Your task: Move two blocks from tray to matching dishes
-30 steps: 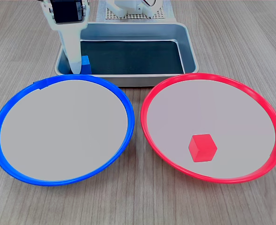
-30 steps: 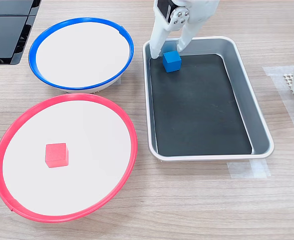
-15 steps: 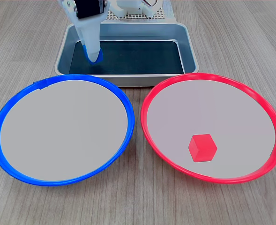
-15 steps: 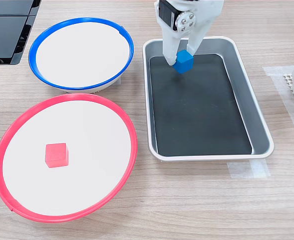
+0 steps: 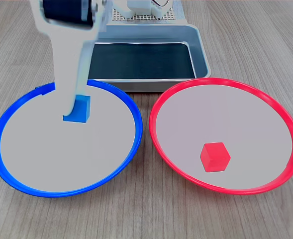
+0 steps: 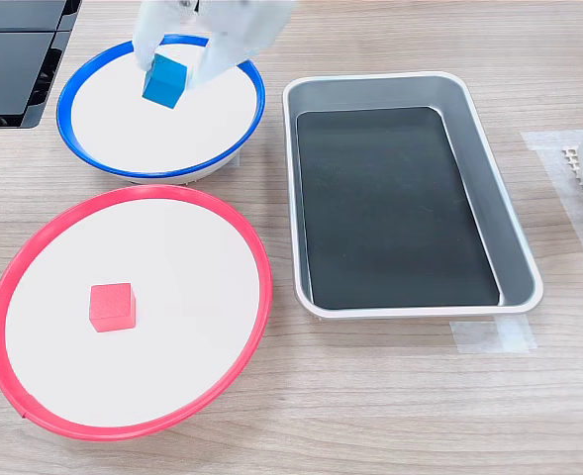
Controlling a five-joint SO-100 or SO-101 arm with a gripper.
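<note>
My pincer (image 6: 172, 71) is clamped on the blue block (image 6: 164, 81) over the blue-rimmed dish (image 6: 93, 158); the red block (image 5: 215, 157) lies in the red-rimmed dish (image 5: 280, 114), the tray (image 6: 509, 228) holds neither

Bright, even overhead light in both exterior views, with soft faint shadows under the dishes (image 5: 66, 191). The moving gripper (image 6: 172, 69) is motion-blurred; everything else is sharp, without glare.

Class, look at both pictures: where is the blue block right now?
The blue block is between the hand's fingers over the blue-rimmed dish, on the first exterior view's left, clear of the tray.
</note>
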